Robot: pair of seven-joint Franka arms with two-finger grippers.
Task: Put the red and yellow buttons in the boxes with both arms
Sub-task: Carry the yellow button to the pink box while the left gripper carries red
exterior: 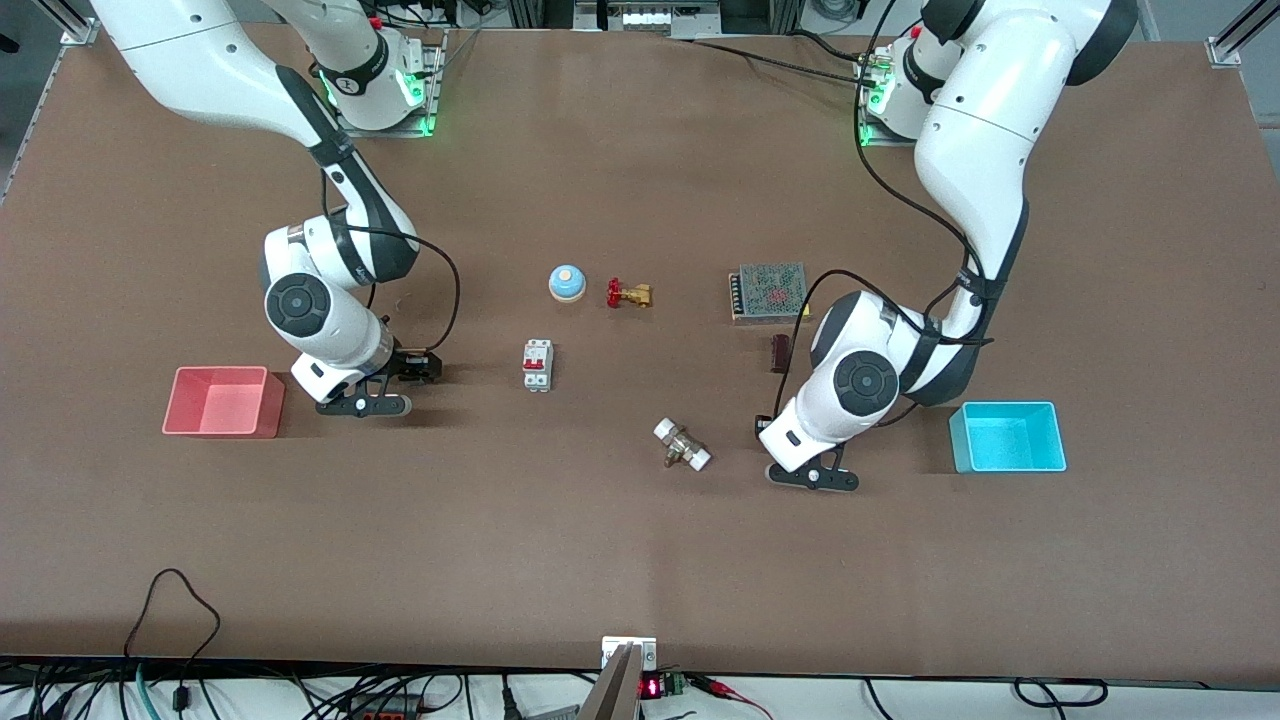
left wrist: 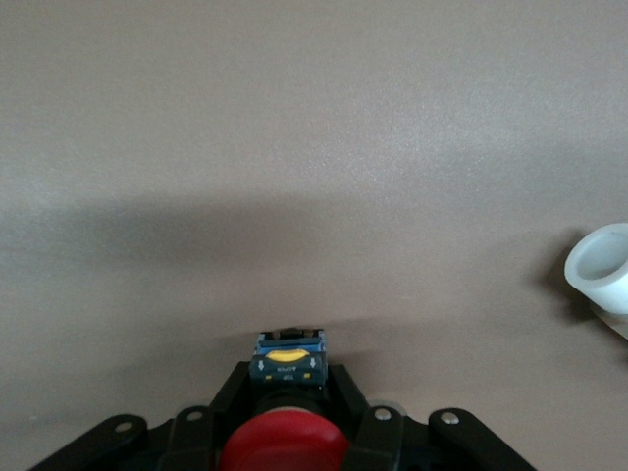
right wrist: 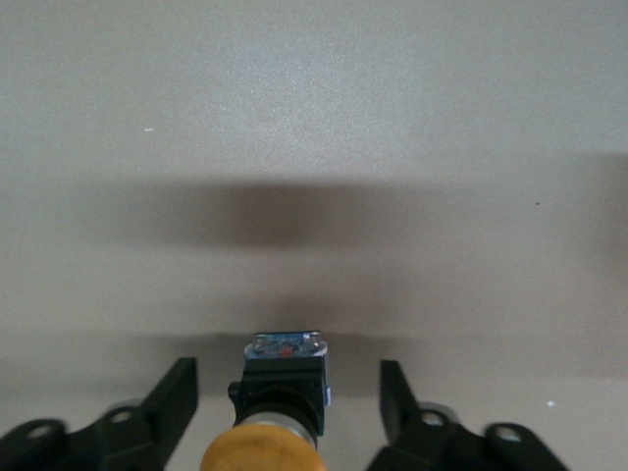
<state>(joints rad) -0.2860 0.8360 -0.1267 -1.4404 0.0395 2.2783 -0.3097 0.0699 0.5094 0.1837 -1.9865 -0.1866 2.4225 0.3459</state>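
Left gripper (left wrist: 285,432): we see it clamped on the red button (left wrist: 284,449), low over the surface (exterior: 640,560) beside the cyan box (exterior: 1008,437). Right gripper (right wrist: 287,407): fingers (right wrist: 175,397) apart, straddling the yellow button (right wrist: 263,449) beside the pink box (exterior: 222,401). We judge both boxes empty; lifting and placing remain.

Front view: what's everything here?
Pink-red box: one, right arm's end.
Cyan box: one, left arm's end.
Red button: one, gripped by left gripper.
Yellow button: one, between open fingers of right gripper, untouched.
Valve: one, brass, red handle.
Bell: one, blue, beside valve.
Mesh-topped unit: one, grey, beside valve.
Breaker: one, white, nearer camera than bell.
Fitting: one, brass, white ends, nearer camera than valve.
Dark block: one, beside unit.
Left arm, right arm: two, white.
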